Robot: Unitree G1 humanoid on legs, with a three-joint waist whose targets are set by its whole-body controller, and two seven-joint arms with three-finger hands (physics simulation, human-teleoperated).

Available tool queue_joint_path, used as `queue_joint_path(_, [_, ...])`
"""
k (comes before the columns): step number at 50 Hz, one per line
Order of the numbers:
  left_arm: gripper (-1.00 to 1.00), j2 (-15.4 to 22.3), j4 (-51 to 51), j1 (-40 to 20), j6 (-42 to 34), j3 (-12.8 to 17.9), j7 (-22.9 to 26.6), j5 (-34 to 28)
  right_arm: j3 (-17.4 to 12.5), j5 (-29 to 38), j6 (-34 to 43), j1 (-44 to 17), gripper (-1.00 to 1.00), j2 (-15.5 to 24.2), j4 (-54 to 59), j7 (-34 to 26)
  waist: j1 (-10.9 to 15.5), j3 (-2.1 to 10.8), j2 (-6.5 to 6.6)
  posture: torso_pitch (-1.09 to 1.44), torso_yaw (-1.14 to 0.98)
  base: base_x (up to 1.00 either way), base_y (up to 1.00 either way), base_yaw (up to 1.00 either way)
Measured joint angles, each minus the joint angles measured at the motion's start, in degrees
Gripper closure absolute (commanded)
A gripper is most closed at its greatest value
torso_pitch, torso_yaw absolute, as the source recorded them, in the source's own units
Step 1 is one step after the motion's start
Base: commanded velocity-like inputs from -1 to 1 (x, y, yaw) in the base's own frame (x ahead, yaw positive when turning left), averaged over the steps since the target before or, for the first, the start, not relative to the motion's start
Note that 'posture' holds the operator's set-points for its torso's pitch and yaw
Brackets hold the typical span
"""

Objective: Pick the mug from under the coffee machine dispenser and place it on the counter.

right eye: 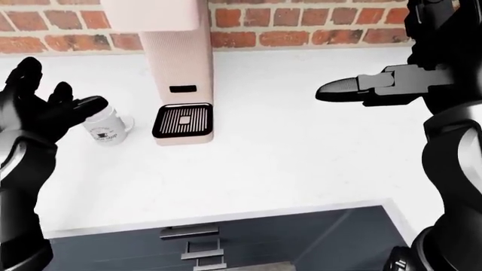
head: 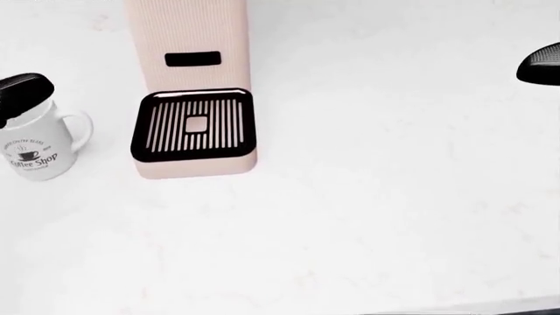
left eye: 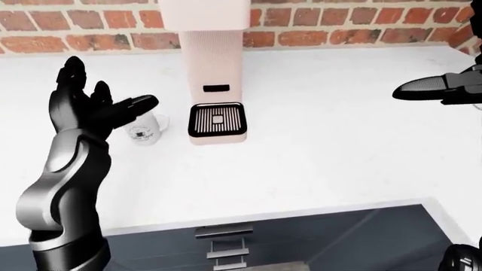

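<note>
A white mug (head: 39, 147) with a "Coffee Shop" print stands upright on the white counter (head: 376, 197), left of the coffee machine (left eye: 215, 62). The machine's black drip grate (head: 194, 126) is bare. My left hand (left eye: 94, 107) is open, fingers spread, raised just above and left of the mug, not closed on it; one fingertip (head: 21, 88) overlaps the mug's rim in the head view. My right hand (right eye: 377, 87) is open and empty, held high over the counter's right side.
A red brick wall (left eye: 339, 25) runs behind the counter. Dark drawer fronts with metal handles (left eye: 222, 240) lie below the counter's near edge.
</note>
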State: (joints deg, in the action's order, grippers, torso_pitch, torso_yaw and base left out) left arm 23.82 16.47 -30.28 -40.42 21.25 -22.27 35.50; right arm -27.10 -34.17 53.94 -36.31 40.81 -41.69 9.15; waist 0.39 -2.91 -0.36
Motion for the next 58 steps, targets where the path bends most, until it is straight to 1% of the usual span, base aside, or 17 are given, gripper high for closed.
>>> queue_joint_path(8, [-1.00, 4.02, 1.75, -2.40, -3.08, 1.42, -1.57, 3.91, 0.17, 0.05, -0.05, -0.03, -1.00, -0.04, 0.12, 0.06, -0.08, -0.16, 0.24, 0.00, 0.00, 0.00, 0.00, 0.00])
queue_joint_path(13, [-1.00, 7.16, 1.54, -3.24, -3.97, 2.75, -1.40, 5.54, 0.33, 0.62, -0.59, 0.31, -1.00, -0.25, 0.61, -0.24, -0.16, -0.26, 0.39, 0.00, 0.00, 0.00, 0.00, 0.00])
queue_joint_path(20, [-1.00, 13.85, 1.34, -5.05, -6.09, 5.96, -1.00, 8.71, 0.08, 1.03, -0.44, -0.02, -1.00, 0.01, 1.05, -0.45, -0.20, -0.56, 0.55, 0.00, 0.00, 0.00, 0.00, 0.00])
queue_joint_path(26, [-1.00, 20.56, 0.24, -8.95, -6.75, 7.18, -1.62, 12.76, 0.04, 1.07, -0.57, -0.27, -1.00, 0.38, 1.41, -0.77, -0.23, -0.60, 0.81, 0.00, 0.00, 0.00, 0.00, 0.00])
queue_joint_path(31, [-1.00, 24.88, -1.06, -10.75, -6.08, 7.00, -1.58, 15.57, -0.25, 0.85, -0.49, -1.02, -1.00, 1.13, 2.07, -0.67, -0.24, -0.71, 1.18, 0.00, 0.00, 0.00, 0.00, 0.00])
queue_joint_path(42, [-1.00, 34.77, -3.67, -14.90, -4.79, 6.31, -0.52, 20.63, -0.68, -0.12, -0.70, -1.25, -1.00, 2.58, 2.57, -0.24, -0.45, -1.08, 1.36, 0.00, 0.00, 0.00, 0.00, 0.00])
queue_joint_path(45, [-1.00, 38.03, -4.49, -16.27, -4.24, 5.83, 0.26, 21.91, -0.69, -0.35, -0.77, -1.32, -1.00, 2.85, 2.62, -0.10, -0.49, -1.19, 1.37, 0.00, 0.00, 0.00, 0.00, 0.00])
queue_joint_path(51, [-1.00, 43.45, -4.73, -17.03, -1.25, 5.32, 1.15, 22.70, -0.92, -0.76, -0.92, -1.36, -1.00, 3.50, 2.95, -0.07, -0.55, -1.37, 1.55, 0.00, 0.00, 0.00, 0.00, 0.00])
queue_joint_path(58, [-1.00, 47.81, -5.74, -14.77, 3.35, 7.36, 0.99, 24.12, -1.24, -1.20, -1.12, -1.74, -1.00, 4.56, 3.57, 0.26, -0.58, -1.53, 1.85, 0.00, 0.00, 0.00, 0.00, 0.00])
